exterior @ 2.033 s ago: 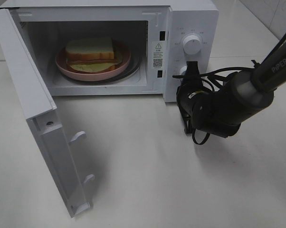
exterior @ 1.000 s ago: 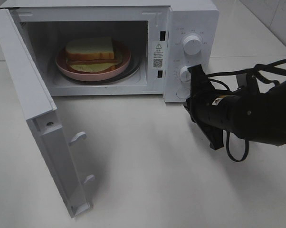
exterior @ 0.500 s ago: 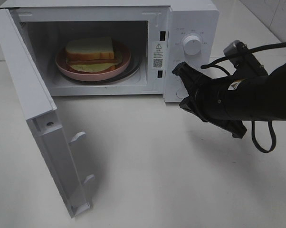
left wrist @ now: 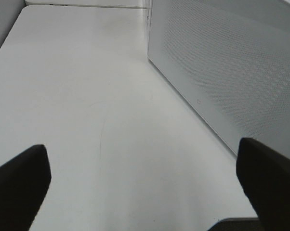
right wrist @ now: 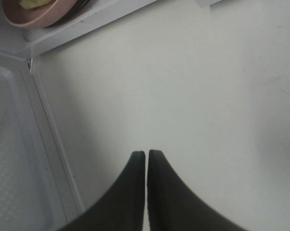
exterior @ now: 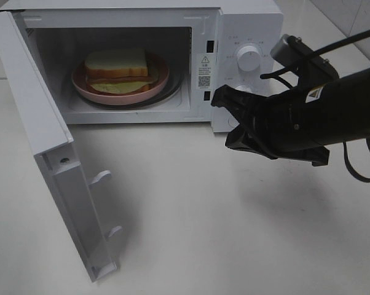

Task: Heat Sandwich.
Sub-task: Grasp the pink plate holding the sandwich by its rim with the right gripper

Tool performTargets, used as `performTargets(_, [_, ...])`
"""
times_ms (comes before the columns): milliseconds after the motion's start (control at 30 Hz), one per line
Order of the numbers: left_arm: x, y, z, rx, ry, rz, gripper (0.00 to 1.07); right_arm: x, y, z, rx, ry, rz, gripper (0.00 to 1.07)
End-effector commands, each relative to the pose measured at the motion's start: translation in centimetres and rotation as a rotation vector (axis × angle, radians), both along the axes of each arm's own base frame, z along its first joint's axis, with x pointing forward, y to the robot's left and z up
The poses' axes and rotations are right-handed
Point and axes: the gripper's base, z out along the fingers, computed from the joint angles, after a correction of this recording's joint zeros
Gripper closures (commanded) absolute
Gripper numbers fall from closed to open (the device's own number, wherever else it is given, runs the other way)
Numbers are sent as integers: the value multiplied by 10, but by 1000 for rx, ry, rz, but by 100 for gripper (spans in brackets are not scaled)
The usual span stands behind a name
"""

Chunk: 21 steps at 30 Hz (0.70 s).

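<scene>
White and glossy, the microwave [exterior: 259, 24] sits at the back of the pale, smooth desk [exterior: 191, 215]; its door [exterior: 43, 141] hangs swung wide on the left, edge toward me, with two small curved latch hooks [exterior: 101, 177] poking from it. Inside the boxy cavity a round pink plate [exterior: 86, 91] rests on the turntable; on the plate lies the sandwich [exterior: 116, 63], thick soft-looking white bread on top, a reddish-brown meat layer beneath it and pale yellow-green filling spreading out at the front. On the control panel the upper dial [exterior: 249, 58] is a round white knob; the panel's lower part is hidden behind the right arm [exterior: 320, 110], a bulky matte black shape with looped black cables, which hangs in front of the panel and just right of the open cavity.

From the right wrist, the right pincer [right wrist: 146, 156] shows its two dark tapering fingers [right wrist: 130, 192] pressed almost together, holding nothing, above bare desk; the plate's rim and the door's inner face [right wrist: 15, 144] lie beyond it. The left pincer [left wrist: 142, 178] is spread wide and empty over the desk, next to the microwave's flat grey perforated outer door face.
</scene>
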Motion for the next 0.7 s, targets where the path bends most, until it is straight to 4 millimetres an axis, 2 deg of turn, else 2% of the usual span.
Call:
performTargets(33, [-1,0,1,-3,-17,2,7,-1,2,7,-67,6,93,102])
performTargets(233, [-1,0,1,-3,-17,2,7,0,1,17,-266,-25,318,102])
performTargets(467, [-1,0,1,-3,-17,2,7,-4,0,20,-376,-21,491,102])
performTargets(533, [-1,0,1,-3,-17,2,7,-6,-1,22,-444,-34,628,102])
performTargets(633, [-1,0,1,-3,-17,2,7,-8,-1,24,-482,-40,716,102])
performTargets(700, [-1,0,1,-3,-17,2,7,-10,-1,27,-530,-51,838,102])
